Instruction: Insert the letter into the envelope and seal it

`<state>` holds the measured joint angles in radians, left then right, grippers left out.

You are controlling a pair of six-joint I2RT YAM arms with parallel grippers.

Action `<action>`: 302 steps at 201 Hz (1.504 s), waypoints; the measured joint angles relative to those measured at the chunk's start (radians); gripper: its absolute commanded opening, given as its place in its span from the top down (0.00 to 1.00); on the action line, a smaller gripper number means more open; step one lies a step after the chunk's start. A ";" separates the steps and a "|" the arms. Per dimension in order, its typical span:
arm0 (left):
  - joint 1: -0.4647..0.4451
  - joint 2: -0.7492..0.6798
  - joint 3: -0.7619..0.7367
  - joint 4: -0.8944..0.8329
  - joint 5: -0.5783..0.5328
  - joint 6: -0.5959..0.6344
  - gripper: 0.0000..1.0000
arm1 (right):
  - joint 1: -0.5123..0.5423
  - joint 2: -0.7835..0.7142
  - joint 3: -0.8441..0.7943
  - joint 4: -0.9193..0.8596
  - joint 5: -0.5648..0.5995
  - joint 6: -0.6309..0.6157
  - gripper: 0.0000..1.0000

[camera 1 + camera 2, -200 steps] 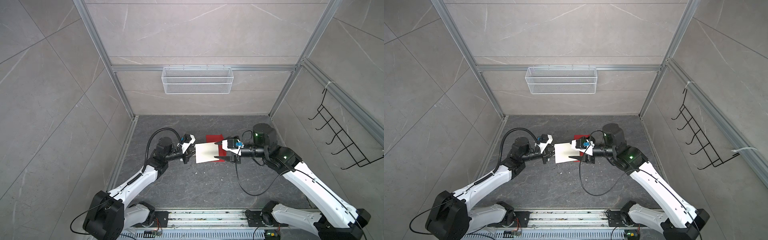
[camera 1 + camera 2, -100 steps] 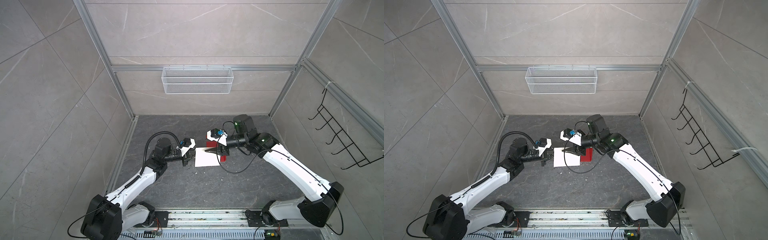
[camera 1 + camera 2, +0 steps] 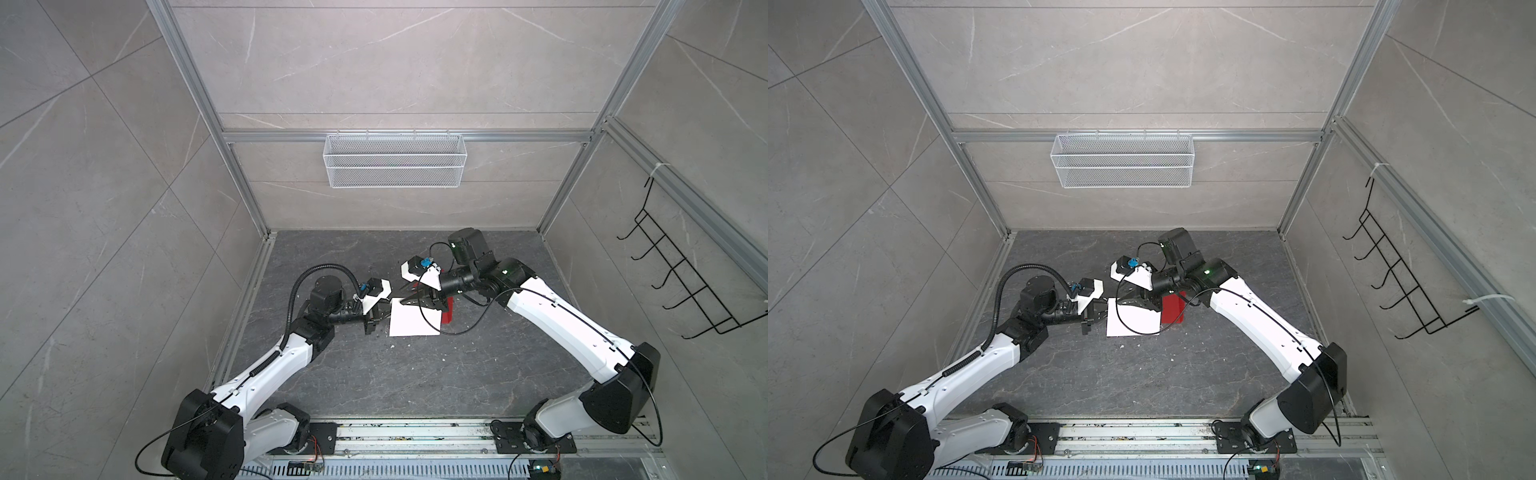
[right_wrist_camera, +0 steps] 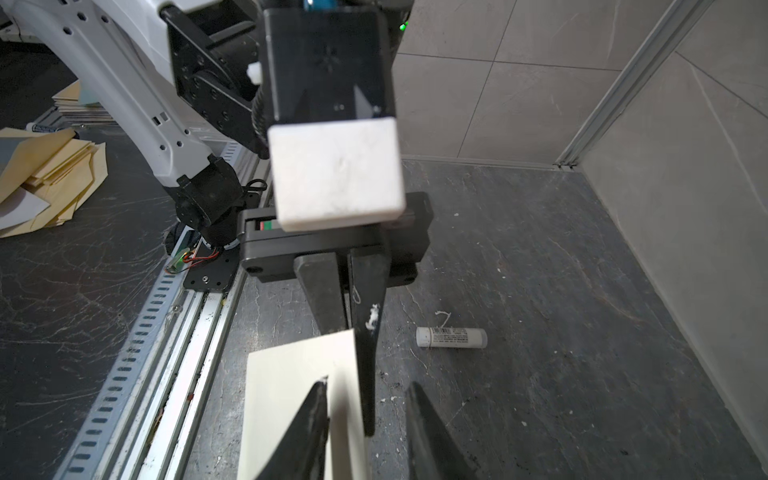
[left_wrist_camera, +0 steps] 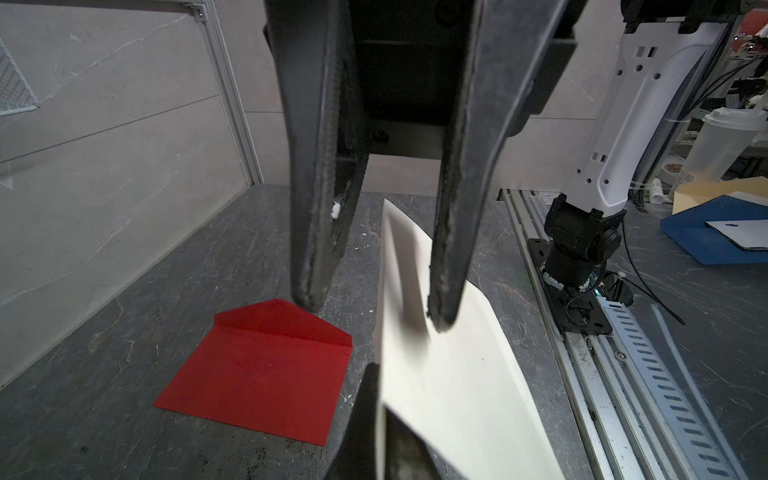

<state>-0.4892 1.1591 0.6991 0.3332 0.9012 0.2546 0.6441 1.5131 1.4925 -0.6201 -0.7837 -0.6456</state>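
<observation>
Left gripper [image 5: 380,424] clamped on the cream letter [image 5: 457,374]; right gripper [image 5: 374,313], jaws partly apart, straddles its edge; red envelope [image 5: 266,374] flat beneath that gripper

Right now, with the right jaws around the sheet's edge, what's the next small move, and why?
Probably close the right gripper on the letter: its jaws stand apart with the sheet's edge between them, not pinching it. Only the left gripper, shut on another edge, grips the sheet. The envelope lies flat on the table beside it, flap open.
</observation>
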 measured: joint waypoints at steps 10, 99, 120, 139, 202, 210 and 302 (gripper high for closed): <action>0.000 0.000 0.000 -0.005 0.000 0.002 1.00 | 0.000 0.005 0.000 -0.005 -0.006 -0.001 0.73; 0.000 0.000 0.000 -0.020 0.000 0.015 1.00 | 0.000 0.035 0.030 -0.045 -0.037 -0.005 0.83; 0.000 0.000 0.000 -0.021 0.000 0.019 1.00 | 0.000 0.037 0.030 -0.056 -0.037 -0.008 0.85; 0.000 0.000 0.000 -0.025 0.000 0.019 1.00 | 0.000 0.040 0.031 -0.066 -0.037 -0.016 0.89; 0.000 0.000 0.000 -0.047 0.000 0.027 1.00 | 0.000 0.052 0.032 -0.074 -0.043 -0.028 0.97; 0.000 -0.001 0.000 -0.049 0.000 0.028 1.00 | 0.000 0.052 0.032 -0.074 -0.043 -0.028 0.99; 0.000 -0.219 -0.048 -0.139 -0.087 0.085 0.48 | 0.003 -0.018 -0.012 -0.070 0.038 -0.072 1.00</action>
<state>-0.4889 0.9405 0.6514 0.1940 0.8146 0.3393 0.6472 1.4948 1.4803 -0.6903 -0.7456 -0.7177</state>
